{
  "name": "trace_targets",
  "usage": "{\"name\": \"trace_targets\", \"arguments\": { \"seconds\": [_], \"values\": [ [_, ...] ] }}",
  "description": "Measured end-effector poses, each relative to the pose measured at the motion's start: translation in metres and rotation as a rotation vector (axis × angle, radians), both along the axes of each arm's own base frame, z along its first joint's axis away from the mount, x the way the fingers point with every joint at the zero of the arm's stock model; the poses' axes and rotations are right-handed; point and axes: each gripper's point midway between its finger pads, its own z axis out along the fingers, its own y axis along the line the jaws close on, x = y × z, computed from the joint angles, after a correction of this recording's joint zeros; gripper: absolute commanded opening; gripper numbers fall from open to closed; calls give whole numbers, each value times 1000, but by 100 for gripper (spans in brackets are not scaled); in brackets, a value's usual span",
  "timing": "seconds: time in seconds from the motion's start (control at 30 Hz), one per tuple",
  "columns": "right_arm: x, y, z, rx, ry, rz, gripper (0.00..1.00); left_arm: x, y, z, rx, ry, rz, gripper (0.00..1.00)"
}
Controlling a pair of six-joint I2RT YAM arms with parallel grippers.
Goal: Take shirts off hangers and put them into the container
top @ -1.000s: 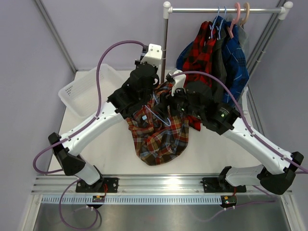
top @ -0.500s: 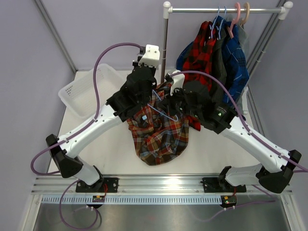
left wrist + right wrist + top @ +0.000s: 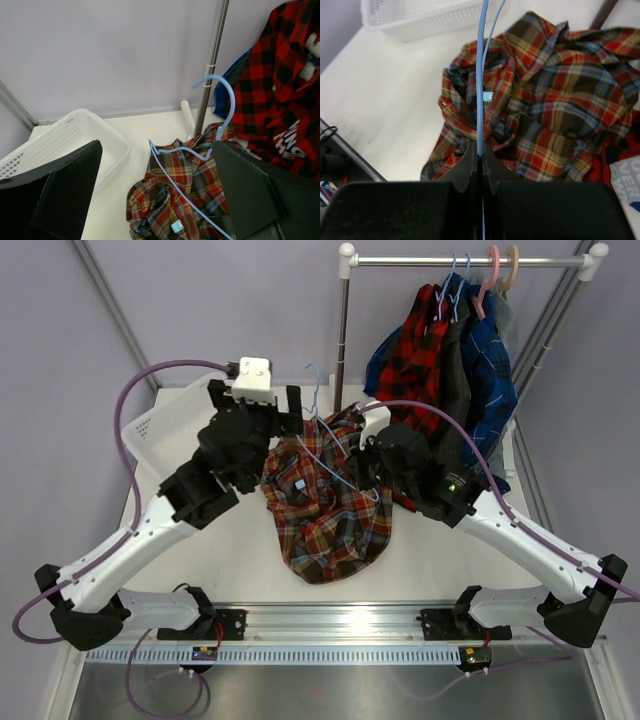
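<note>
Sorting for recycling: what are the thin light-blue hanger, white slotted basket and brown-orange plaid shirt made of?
Light-blue hanger: thin smooth rod, likely plastic or coated wire. White slotted basket: moulded plastic, gridded walls. Brown-orange plaid shirt: soft woven cloth, crumpled; fibre unclear.

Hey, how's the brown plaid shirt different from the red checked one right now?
The brown shirt lies crumpled on the table; the red shirt hangs from the rail. The brown shirt is brown-orange plaid; the red shirt is red-and-black check. The red shirt shows white lettering; the brown shirt shows none. Neither is in the basket.
</note>
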Motion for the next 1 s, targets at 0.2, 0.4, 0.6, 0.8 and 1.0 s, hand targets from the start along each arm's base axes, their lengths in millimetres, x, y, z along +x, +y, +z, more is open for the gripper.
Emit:
{"name": "trace_targets", "arguments": {
  "seconds": [0.2,0.4,0.6,0.8,1.0],
  "values": [
    [7,-28,-30,-112,17,-122,0,-47,44,3,-141,0,-49,99],
    [2,-71,5,-144,-51,-241,0,-78,77,-71,-160,107,-40,99],
    [-1,-110,77,-91,-189,-345,0,-95,86,-137,-109,251,-48,99],
    [33,-141,120,-76,-252,-468,0,-100,82,-150,-108,292,-72,99],
    [95,-136,125,-111,-258,-491,0,-101,75,-155,-106,313,-108,99]
  ]
}}
